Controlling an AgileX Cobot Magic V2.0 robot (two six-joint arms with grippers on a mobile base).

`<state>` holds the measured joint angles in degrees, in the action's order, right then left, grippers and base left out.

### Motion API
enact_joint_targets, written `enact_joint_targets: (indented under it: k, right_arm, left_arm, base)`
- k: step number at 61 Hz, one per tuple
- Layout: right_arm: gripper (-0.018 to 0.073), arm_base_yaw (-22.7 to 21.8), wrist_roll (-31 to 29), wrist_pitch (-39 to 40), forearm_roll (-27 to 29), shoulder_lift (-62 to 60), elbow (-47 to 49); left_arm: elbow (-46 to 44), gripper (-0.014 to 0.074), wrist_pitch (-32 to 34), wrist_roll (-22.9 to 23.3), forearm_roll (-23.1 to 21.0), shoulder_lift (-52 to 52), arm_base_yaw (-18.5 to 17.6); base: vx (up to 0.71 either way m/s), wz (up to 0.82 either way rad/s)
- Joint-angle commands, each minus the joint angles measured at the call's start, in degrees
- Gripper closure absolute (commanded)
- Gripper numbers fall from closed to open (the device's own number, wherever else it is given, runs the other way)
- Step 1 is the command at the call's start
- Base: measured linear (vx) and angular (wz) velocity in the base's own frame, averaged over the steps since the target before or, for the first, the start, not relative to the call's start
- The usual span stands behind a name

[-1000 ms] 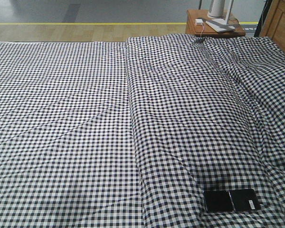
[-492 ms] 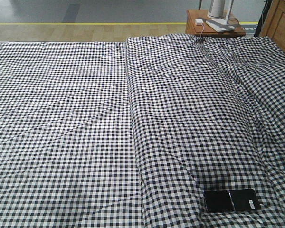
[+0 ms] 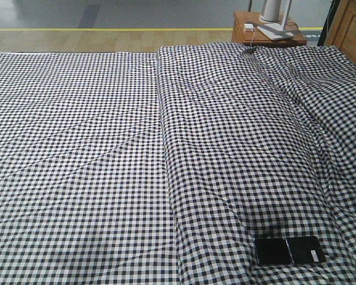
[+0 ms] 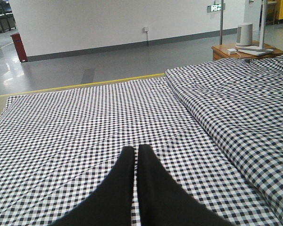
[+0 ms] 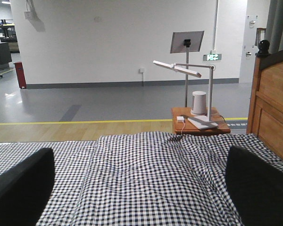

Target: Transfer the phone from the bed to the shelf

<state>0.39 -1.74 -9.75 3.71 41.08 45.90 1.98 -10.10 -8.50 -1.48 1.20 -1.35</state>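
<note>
The phone lay unfolded and flat on the bed, close to the near right corner of the front view, with a crease between its two glossy black halves and a small white sticker on the right half. We judged it light, thin and stiff, but slippery on its faces, breakable, and liable to fold at the crease. The best hold seemed to be across its short width, on the metal edges close to the crease. The soft checked cloth beneath should give enough for fingers to press down beside those edges. Neither wrist view showed the phone. The left gripper hovered over the flatter left part of the bed with its dark fingers pressed together. The right gripper had its fingers spread wide apart, holding nothing, and looked toward a small wooden nightstand with a desk lamp beyond the bed. We saw shelving far in the background of both wrist views.
</note>
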Motion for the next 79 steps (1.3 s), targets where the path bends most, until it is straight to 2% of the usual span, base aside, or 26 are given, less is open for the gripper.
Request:
enact_joint_targets:
  k: [1, 10, 20, 34, 44, 50, 53, 61, 68, 79]
  right_arm:
    - [-0.0144, 0.0, 0.2, 1.1, 0.1, 0.0, 2.4]
    - [-0.014, 0.0, 2.1, -8.2, 0.0, 2.9, 7.1]
    - [-0.0137, 0.0, 4.6, -20.4, -1.6, 9.2, 16.6]
    - [-0.0132, 0.0, 7.9, -35.0, -11.1, 18.9, 30.5]
    - [-0.0129, -0.3, 10.5, -40.9, -19.1, 24.9, 37.1]
    - [-0.0127, -4.9, 10.5, -42.1, -18.9, 27.6, 39.0]
    - [-0.0127, -9.0, 9.9, -42.4, -18.3, 28.7, 39.2]
    - [-0.0122, -19.4, 3.8, -43.6, -14.6, 32.6, 39.0]
    - [-0.0115, -25.8, 1.7, -43.2, -12.9, 37.0, 39.0]
    - [-0.0104, -28.9, -0.6, -39.6, -10.3, 45.0, 39.0]
  left_arm:
    - [-1.3, 0.0595, 4.1, 0.3, -0.5, 0.2, 0.1]
    - [-1.3, 0.0595, 4.1, 0.3, -0.5, 0.2, 0.1]
    - [-1.3, 0.0595, 4.1, 0.3, -0.5, 0.2, 0.1]
    - [-1.3, 0.0595, 4.1, 0.3, -0.5, 0.2, 0.1]
    - [-1.3, 0.0595, 4.1, 0.3, -0.5, 0.2, 0.1]
    - [-1.3, 0.0595, 4.1, 0.3, -0.5, 0.2, 0.1]
    - [-1.3, 0.0595, 4.1, 0.3, -0.5, 0.2, 0.1]
    - [-1.3, 0.0595, 4.1, 0.3, -0.5, 0.2, 0.1]
    - [-1.3, 0.0595, 4.1, 0.3, -0.5, 0.2, 0.1]
    - [-1.3, 0.0595, 4.1, 0.3, -0.5, 0.2, 0.1]
  base:
    - [0.0, 0.0]
    - [0.0, 0.0]
    - [0.0, 0.0]
    - [0.0, 0.0]
    - [0.0, 0.0]
    - [0.0, 0.0]
    - [0.0, 0.0]
    - [0.0, 0.0]
    - [0.0, 0.0]
    - [0.0, 0.0]
